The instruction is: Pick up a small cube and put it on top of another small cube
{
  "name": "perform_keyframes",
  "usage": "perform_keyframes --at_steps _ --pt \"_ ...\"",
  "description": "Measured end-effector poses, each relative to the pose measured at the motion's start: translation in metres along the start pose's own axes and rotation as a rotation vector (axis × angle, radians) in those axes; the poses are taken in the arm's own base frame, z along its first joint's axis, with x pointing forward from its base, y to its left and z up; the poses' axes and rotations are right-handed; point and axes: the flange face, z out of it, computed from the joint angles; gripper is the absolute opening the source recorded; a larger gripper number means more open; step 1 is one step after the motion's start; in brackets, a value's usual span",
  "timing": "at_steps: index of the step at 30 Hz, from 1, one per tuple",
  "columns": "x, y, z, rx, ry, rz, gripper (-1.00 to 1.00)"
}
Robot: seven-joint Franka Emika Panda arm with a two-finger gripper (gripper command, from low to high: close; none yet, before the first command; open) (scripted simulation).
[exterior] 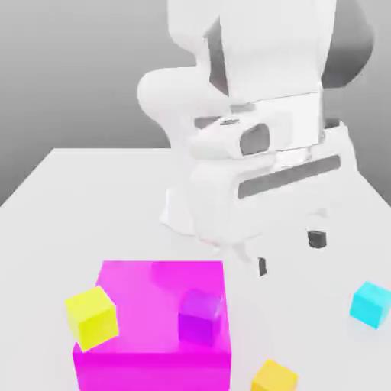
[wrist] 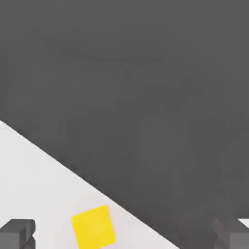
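Observation:
The small orange-yellow cube (exterior: 273, 376) lies on the white table near the front, to the exterior view's right of the magenta block. It also appears in the hand view (wrist: 93, 227), on the table below the hand and close to the table's edge. The small cyan cube (exterior: 371, 303) sits on the table at the exterior view's far right. My gripper (exterior: 289, 253) hangs above the table, behind the orange cube and apart from both cubes. It is open, and in the hand view the gripper (wrist: 125, 238) holds nothing between its dark fingers (wrist: 17, 233).
A big magenta block (exterior: 153, 321) stands at the front left of the exterior view. A lemon-yellow cube (exterior: 92, 317) rests at its left corner and a purple cube (exterior: 200, 315) at its right side. The arm's white base rises behind. The table edge (wrist: 73, 170) runs near the orange cube.

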Motion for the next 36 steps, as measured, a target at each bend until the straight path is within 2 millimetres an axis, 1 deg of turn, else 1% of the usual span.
perform_keyframes --at_steps 3,7,12,13,18,19,20,21,24,25,27,28,30,32,33,34,36 --pt "-0.011 0.0 0.053 -0.039 -0.066 -0.077 0.0" --pt "-0.033 0.003 0.119 -0.096 -0.151 -0.19 0.0" --pt "-0.048 0.011 0.191 -0.112 -0.175 -0.223 0.0" --pt "-0.05 0.012 0.198 -0.112 -0.175 -0.223 -1.0" --pt "-0.05 0.012 0.198 -0.113 -0.177 -0.223 -1.0" --pt "-0.051 0.012 0.202 -0.113 -0.177 -0.223 -1.0" --pt "-0.05 0.012 0.197 -0.113 -0.177 -0.224 -1.0" --pt "-0.048 0.01 0.187 -0.113 -0.177 -0.224 -1.0" --pt "-0.042 0.005 0.15 -0.113 -0.177 -0.224 -1.0" --pt "-0.049 -0.01 0.14 -0.106 -0.182 -0.252 -1.0" --pt "-0.079 -0.06 0.127 -0.087 -0.195 -0.354 -1.0" --pt "-0.098 -0.085 0.121 -0.08 -0.201 -0.41 -1.0" --pt "-0.143 -0.134 0.106 -0.068 -0.208 -0.537 -1.0" --pt "-0.193 -0.175 0.09 -0.064 -0.208 -0.667 -1.0" --pt "-0.21 -0.186 0.092 -0.064 -0.207 -0.708 -1.0" --pt "-0.219 -0.19 0.099 -0.065 -0.206 -0.727 -1.0" --pt "-0.228 -0.191 0.121 -0.065 -0.205 -0.741 -1.0"
